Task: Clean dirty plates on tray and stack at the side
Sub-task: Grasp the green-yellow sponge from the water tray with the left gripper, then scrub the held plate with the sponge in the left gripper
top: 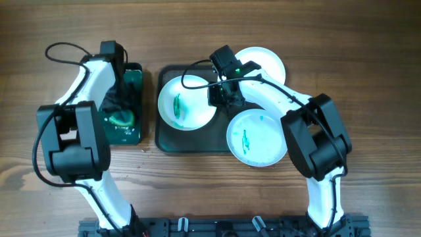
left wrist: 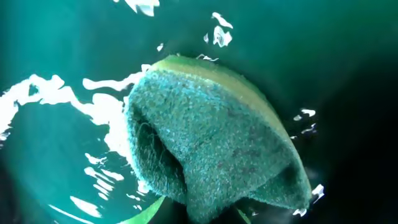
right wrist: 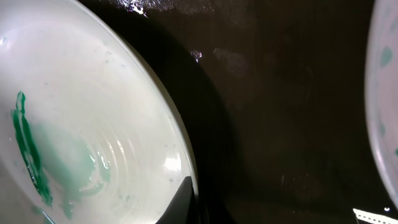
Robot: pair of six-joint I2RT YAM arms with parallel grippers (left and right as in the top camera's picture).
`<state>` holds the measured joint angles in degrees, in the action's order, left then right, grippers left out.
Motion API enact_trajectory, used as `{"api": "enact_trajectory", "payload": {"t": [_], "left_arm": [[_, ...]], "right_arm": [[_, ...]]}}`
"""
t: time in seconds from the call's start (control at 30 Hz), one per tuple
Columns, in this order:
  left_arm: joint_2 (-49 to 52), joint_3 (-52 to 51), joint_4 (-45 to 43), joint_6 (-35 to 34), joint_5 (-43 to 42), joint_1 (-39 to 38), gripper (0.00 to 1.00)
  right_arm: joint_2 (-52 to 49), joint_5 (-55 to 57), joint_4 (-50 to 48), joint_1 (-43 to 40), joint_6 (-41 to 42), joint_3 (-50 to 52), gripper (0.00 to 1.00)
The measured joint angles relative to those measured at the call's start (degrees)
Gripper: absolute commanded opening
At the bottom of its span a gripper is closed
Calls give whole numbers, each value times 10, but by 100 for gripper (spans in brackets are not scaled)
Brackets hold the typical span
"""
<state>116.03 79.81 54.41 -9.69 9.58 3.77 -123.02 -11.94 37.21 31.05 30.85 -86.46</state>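
- Left arm bends down into the small tray (top: 135,76). The left gripper (top: 118,105) is over the sponge (left wrist: 211,143); it is shut and holds it.
- Right arm reaches across the tray (top: 191,139). The right gripper (top: 227,95) is at the plate (top: 187,102), on its right rim, with one finger (right wrist: 180,199) on the edge; it is shut.

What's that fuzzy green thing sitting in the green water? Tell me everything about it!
It is a sponge with a rough, fuzzy teal-green scrubbing face and a thin yellow-green layer along its top edge. It is bent into a fold, not flat. It looks wet and sits in shiny green liquid inside the small black tray, left of the big grey tray. My left gripper is pinching it into that fold.
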Motion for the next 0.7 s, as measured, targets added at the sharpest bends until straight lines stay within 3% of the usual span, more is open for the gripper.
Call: {"api": "enact_trajectory", "payload": {"t": [0.17, 0.37, 0.5, 0.7], "left_arm": [[-28, 69, 67, 0, -30, 0, 4], [-88, 90, 60, -2, -181, -17, 4], [-75, 51, -2, -50, -231, -74, 4], [-23, -12, -73, -108, -240, -144, 4]], "right_arm": [[0, 0, 0, 0, 0, 0, 4], [0, 0, 0, 0, 0, 0, 4], [0, 0, 0, 0, 0, 0, 4], [0, -1, 0, 0, 0, 0, 4]]}}
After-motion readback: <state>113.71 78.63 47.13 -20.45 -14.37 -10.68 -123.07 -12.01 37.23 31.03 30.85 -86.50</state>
